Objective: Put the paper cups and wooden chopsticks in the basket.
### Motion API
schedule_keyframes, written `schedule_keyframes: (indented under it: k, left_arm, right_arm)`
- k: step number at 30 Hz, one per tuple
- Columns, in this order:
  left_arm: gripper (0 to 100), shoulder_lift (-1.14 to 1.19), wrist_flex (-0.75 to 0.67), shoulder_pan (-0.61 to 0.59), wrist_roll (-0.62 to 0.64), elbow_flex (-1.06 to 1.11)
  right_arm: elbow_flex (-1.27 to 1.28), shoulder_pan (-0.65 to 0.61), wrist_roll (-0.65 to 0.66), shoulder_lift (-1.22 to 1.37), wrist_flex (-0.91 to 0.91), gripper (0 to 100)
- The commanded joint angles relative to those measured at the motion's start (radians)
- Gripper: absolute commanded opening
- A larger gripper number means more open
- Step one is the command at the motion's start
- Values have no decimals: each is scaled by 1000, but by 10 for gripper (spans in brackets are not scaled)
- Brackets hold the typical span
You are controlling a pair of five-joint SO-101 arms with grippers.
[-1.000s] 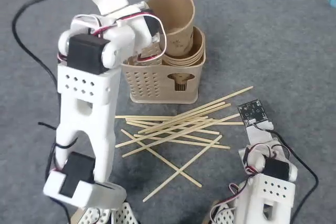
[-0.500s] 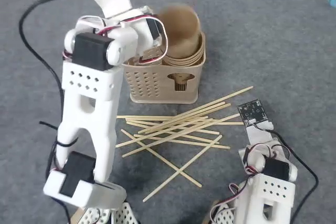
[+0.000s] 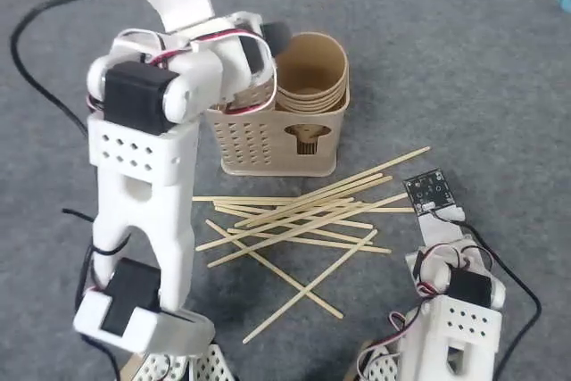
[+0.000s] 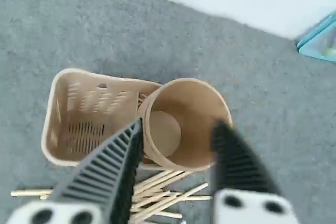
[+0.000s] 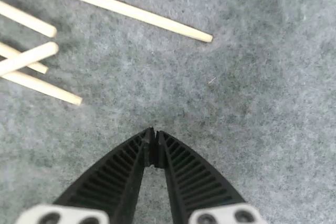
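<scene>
Left gripper (image 4: pixel 180 128) gapes empty above the nested paper cups (image 3: pixel 310 76), right gripper (image 5: pixel 154 148) pinched closed on nothing; clipping that rim could tip the basket (image 3: pixel 268 144).

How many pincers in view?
2: left pincer open over the brown paper cups in the beige plastic basket; right pincer shut, low over grey carpet near pale wooden chopsticks.

I see the paper cups (image 3: pixel 310 73) stacked in the basket (image 3: pixel 268 144) — its right half, I think — with the chopsticks (image 3: pixel 299 214) strewn before it.
</scene>
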Motion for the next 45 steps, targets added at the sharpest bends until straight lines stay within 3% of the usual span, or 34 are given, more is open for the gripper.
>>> schedule_keyframes:
  k: [1, 7, 13, 17, 21, 27, 36, 39, 45]
  left_arm:
    - [18, -12, -74, 12, -97, -33]
    - [10, -15, -84, 12, -114, 7]
    - [10, -143, -176, 72, -115, 193]
    - [11, -377, -374, 155, -152, 486]
    - [12, -534, -638, 157, -153, 806]
    - [12, -606, -895, 143, -150, 1098]
    - [12, -704, -1447, 144, -150, 1543]
    - [12, -721, -1525, 144, -152, 1646]
    - [12, -717, -1530, 146, -152, 1719]
  right_arm:
    - [-2, -2, 17, -18, 8, 8]
    - [-2, -2, 17, -18, 8, 8]
    - [-2, -2, 17, -18, 8, 8]
    - [-2, -2, 17, -18, 8, 8]
    - [-2, -4, 17, -18, 8, 8]
    - [-2, -4, 17, -18, 8, 8]
    - [-2, -2, 17, -18, 8, 8]
    - [-2, -4, 17, -18, 8, 8]
    - [-2, -7, 17, -18, 8, 8]
